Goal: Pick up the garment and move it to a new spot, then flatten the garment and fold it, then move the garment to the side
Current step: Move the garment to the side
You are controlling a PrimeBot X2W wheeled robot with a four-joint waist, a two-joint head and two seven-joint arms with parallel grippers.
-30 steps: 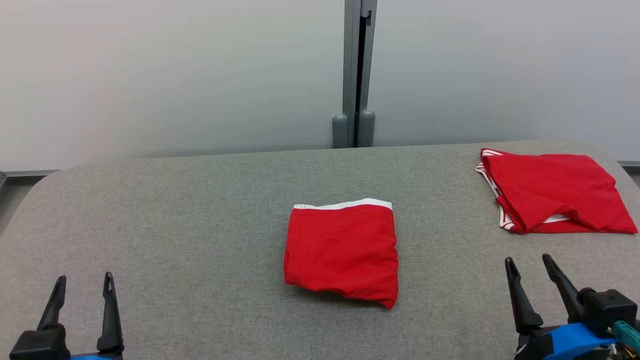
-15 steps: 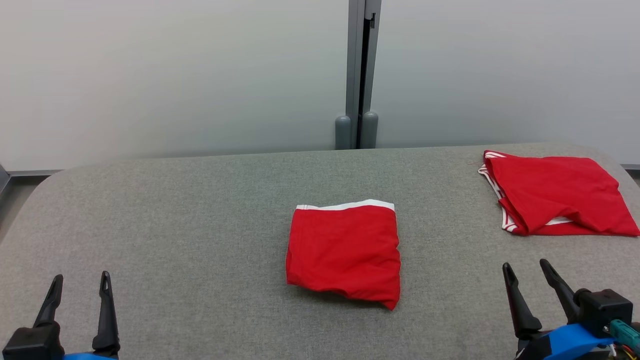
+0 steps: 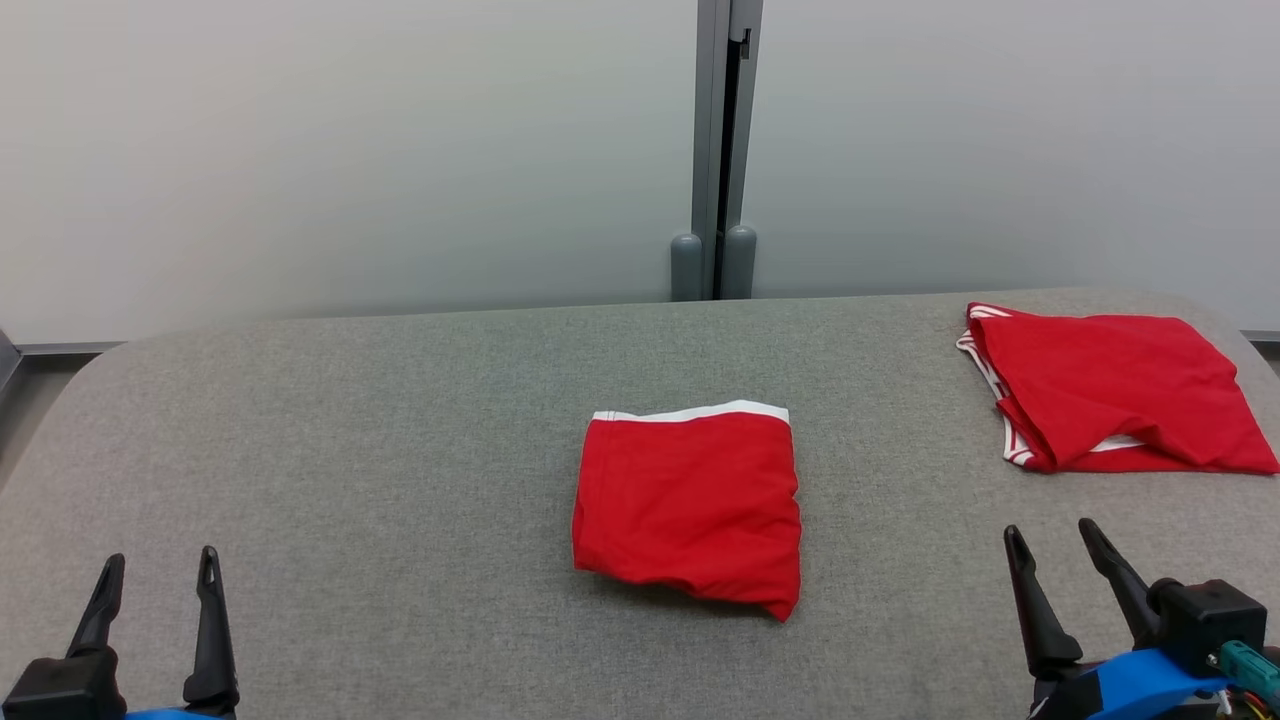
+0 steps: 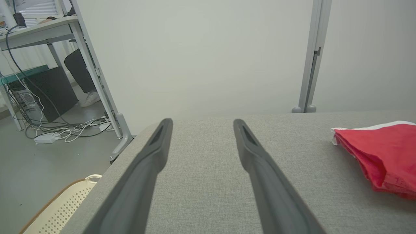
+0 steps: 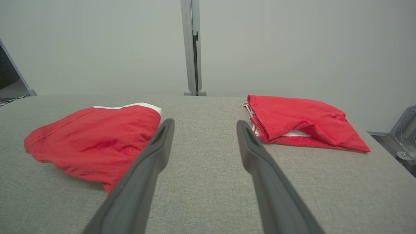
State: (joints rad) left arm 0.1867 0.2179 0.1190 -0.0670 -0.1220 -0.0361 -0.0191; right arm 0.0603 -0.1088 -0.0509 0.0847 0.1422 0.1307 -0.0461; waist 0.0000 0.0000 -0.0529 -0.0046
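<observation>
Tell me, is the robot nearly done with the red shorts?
Nearly, it looks. Done: the red shorts lie folded in the middle of the table. In hand: nothing; the left gripper and right gripper are open and empty. Left: moving the shorts to the side, perhaps by the other red garment.

head: high, facing forward and down over the grey surface [image 3: 350, 420] | left wrist: low, close along the left tool [image 4: 202, 121] | right wrist: low, along the right tool [image 5: 204, 121] | shared by all: folded red garment [image 3: 688, 505], wall post [image 3: 715, 150]
</observation>
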